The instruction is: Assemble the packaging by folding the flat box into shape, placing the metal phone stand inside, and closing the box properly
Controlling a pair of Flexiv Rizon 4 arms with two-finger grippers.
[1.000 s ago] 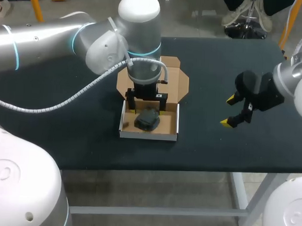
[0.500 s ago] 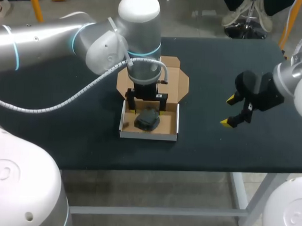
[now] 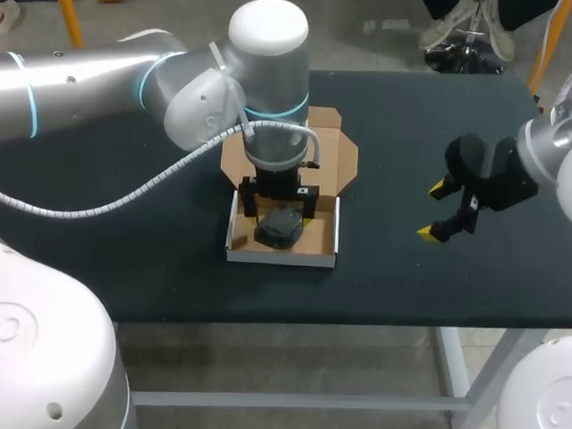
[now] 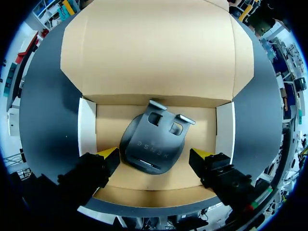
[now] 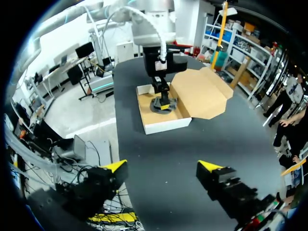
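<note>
— Between the spread fingers of the left gripper (image 4: 155, 155), what lies there?

— That's the dark metal phone stand (image 3: 279, 227), flat on the floor of the shallow white-walled cardboard box (image 4: 86, 126). One yellow tip stands on each side of it, set wider than the stand. As far as I can judge neither presses on it, so the gripper is open and holds nothing.

— How would the stand handle?

— Stiff and fairly heavy for its size, I'd say, with a smooth finish that could slip. I would pinch it across its left and right edges near the rounded base, not by the two small prongs at its far end.

— And the box?

— It's thin card, so probably light and easily dented. Its brown lid flap (image 4: 154, 53) is folded back on the far side, hinged along the far wall. To close it I'd take the lid by its free far edge and bring it over gently toward the near wall.

— The other arm?

— The right gripper (image 5: 162, 167) hangs open and empty over the black table (image 3: 407, 277), well to the right of the box.
</note>
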